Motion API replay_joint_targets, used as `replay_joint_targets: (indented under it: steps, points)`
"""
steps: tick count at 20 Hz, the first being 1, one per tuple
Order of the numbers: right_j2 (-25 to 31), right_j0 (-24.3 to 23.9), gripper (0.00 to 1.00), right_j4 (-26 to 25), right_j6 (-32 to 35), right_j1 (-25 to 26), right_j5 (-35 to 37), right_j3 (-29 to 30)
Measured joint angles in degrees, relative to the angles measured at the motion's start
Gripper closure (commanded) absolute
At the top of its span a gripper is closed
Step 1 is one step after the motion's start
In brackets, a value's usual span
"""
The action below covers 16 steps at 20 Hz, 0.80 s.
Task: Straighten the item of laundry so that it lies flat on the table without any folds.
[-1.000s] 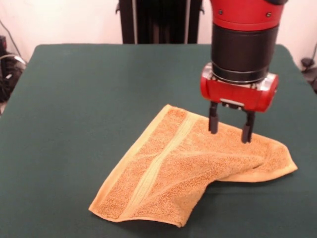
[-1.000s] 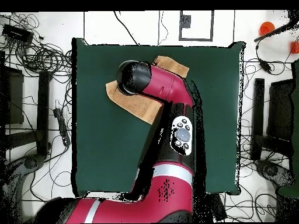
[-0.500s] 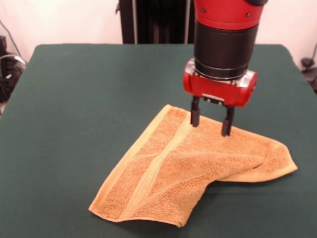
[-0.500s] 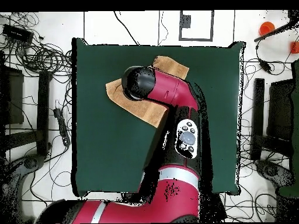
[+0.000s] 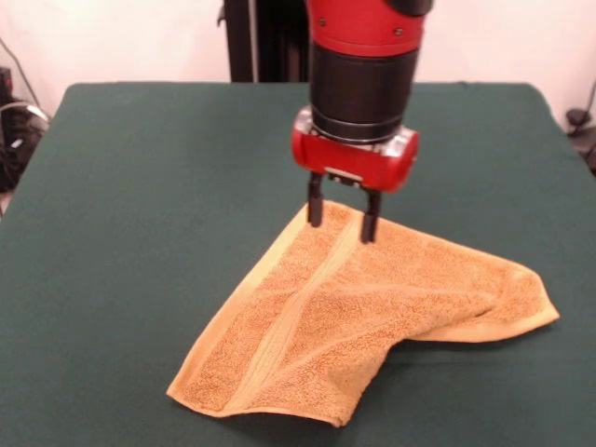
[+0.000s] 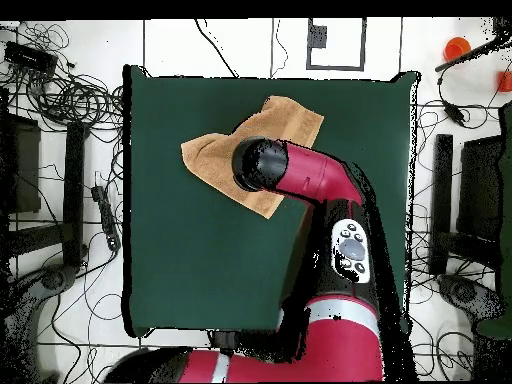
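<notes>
The golden-orange towel (image 5: 372,307) lies on the green table (image 5: 140,205) with its right part folded over itself, and a paler band runs down its left side. In the overhead view the towel (image 6: 215,155) shows partly under the arm. My gripper (image 5: 342,214) hangs open just above the towel's far corner, one finger over the pale band, with nothing between its fingers. From above, the arm's wrist (image 6: 262,165) hides the gripper.
The towel's near corner (image 5: 200,396) lies close to the table's front edge. Cables and equipment (image 6: 60,90) lie on the floor around the table. An orange object (image 6: 457,46) sits off the table at one corner.
My gripper has moved left across the towel, from over its right folded part to above its far corner. It stays open. The towel has not moved.
</notes>
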Motion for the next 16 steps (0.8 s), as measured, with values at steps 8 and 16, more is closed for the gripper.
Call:
replay_joint_targets:
  steps: [8, 16]
  points:
    - [4.62, -5.73, 0.00, -8.03, -0.01, -1.73, -3.07, 4.28]
    - [8.67, -9.01, 0.00, -14.22, -0.01, -2.68, -3.09, 5.21]
